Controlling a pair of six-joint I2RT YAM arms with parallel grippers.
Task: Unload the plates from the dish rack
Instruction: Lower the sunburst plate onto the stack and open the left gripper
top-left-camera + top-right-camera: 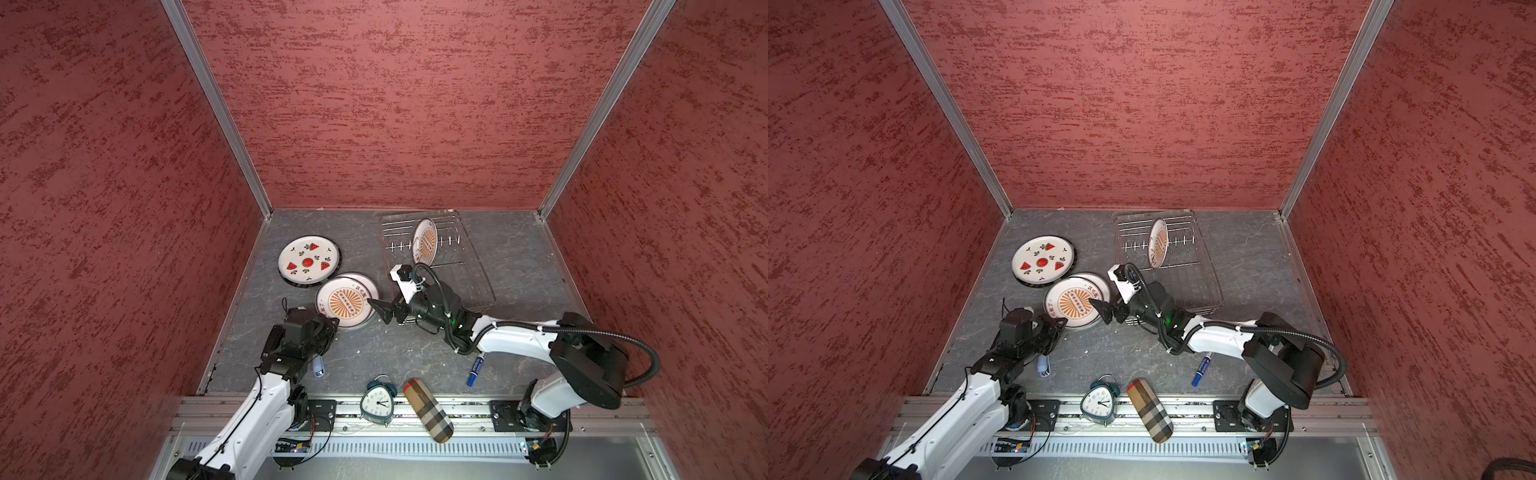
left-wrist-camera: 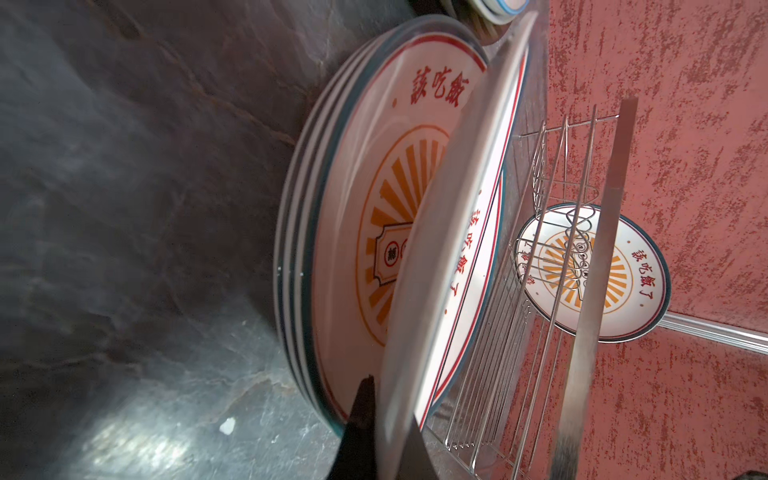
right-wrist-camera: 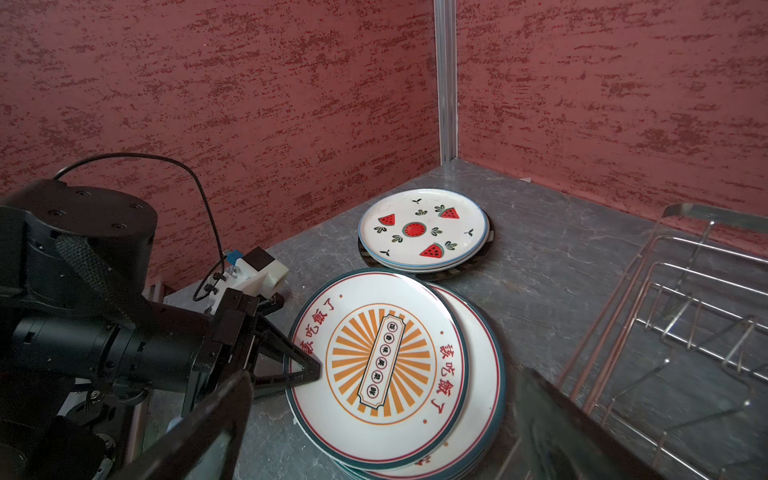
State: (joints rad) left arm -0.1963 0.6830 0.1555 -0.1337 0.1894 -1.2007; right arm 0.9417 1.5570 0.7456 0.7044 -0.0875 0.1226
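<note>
Soft even light, tabletop [image 2: 137, 449] glare, blurred foregrounds in wrist views.

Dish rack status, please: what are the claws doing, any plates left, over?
Left gripper shut on top sunburst plate rim, on the stack. Right gripper open, empty, beside it. Last plate upright in dish rack. Nothing blocking it.

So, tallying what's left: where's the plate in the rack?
In both top views the sunburst plate stands on edge in the dish rack, right of centre at the far side, beyond the right gripper.
</note>
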